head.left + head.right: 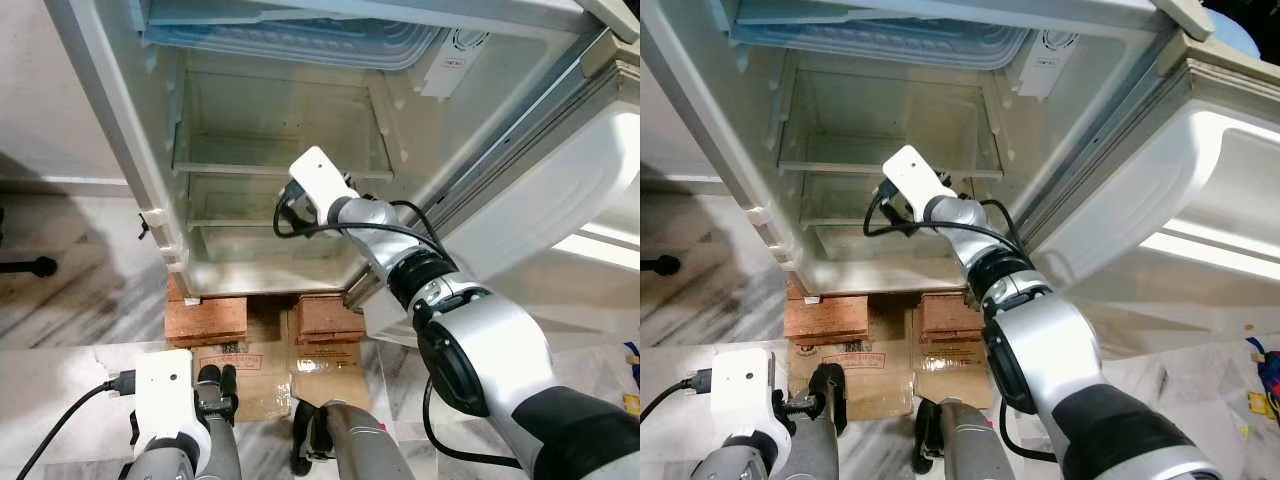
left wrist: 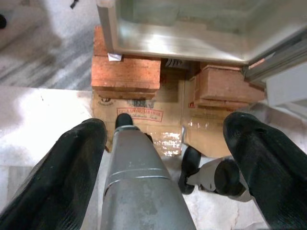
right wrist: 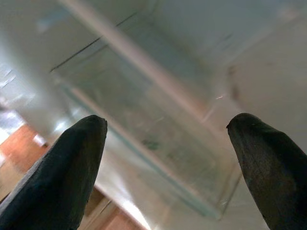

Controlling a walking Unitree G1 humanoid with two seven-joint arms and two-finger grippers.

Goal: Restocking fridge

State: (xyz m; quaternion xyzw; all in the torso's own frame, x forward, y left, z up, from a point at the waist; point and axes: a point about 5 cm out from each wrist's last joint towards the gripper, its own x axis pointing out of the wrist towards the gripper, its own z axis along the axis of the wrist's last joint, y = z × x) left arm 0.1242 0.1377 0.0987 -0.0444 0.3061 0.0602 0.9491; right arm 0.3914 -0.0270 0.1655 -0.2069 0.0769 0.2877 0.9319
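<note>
Nearest: left gripper (image 2: 163, 163) low and near, wrist camera block white, 2 black fingers (image 2: 57, 177) spread wide, nothing pinched. Between and past them sits a grey cylindrical part (image 2: 139, 187), looks like the robot's own body or leg, can't tell which. Below it, flattened cardboard (image 1: 265, 365) on the marble floor (image 1: 60, 290).

Fridge (image 1: 300, 130) ahead, door (image 1: 560, 190) swung open on the right. It stands on 2 stacks of red bricks (image 1: 205, 318), 1 left, 1 right, cardboard running between and under them. Inside: glass shelves (image 1: 280, 165), lower compartment bare, pale ribbed tray (image 1: 290, 45) at the top.

Right arm (image 1: 420, 270) stretched forward into the fridge opening, black cable looped at the wrist. Right gripper (image 3: 168, 158) faces the lower glass shelf, fingers (image 3: 62, 172) spread wide, holding nothing, not touching the shelf. From the head views its fingers are hidden behind the white wrist camera block (image 1: 320, 180).

Stock items: none that I can make out in either gripper or on the shelves
</note>
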